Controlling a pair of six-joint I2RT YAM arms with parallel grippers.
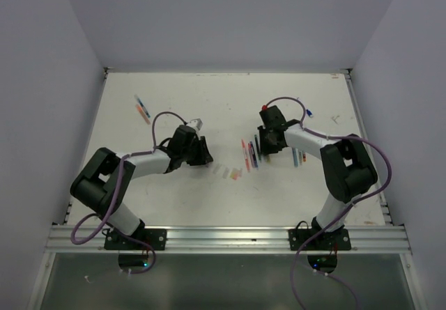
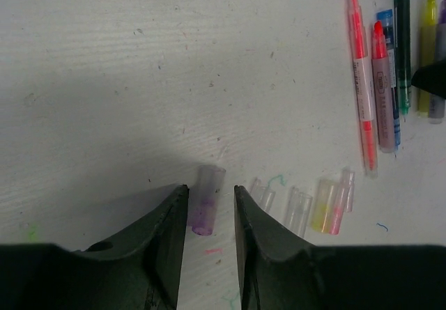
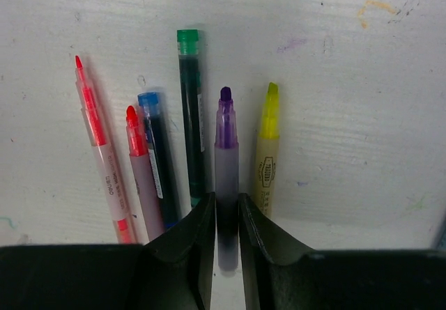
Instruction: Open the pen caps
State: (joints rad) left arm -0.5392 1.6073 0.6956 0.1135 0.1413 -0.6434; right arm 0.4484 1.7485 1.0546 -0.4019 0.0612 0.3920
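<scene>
My left gripper (image 2: 209, 188) stands open low over the table, and a purple-tinted pen cap (image 2: 207, 200) lies loose between its fingers. Several more clear, yellow and pink pen caps (image 2: 327, 204) lie in a row to its right. In the right wrist view the uncapped pens lie side by side: red (image 3: 94, 125), blue (image 3: 157, 157), green (image 3: 190, 115) and yellow (image 3: 267, 146). My right gripper (image 3: 226, 198) is shut on the purple pen (image 3: 226, 143), whose tip points away. From above, the left gripper (image 1: 206, 151) and right gripper (image 1: 268, 143) flank the caps (image 1: 228, 173).
Two more pens (image 1: 142, 108) lie at the back left of the white table (image 1: 209, 101). Further pens (image 1: 300, 158) lie beside the right arm, and a small blue piece (image 1: 309, 113) sits behind it. Grey walls close in the table on three sides.
</scene>
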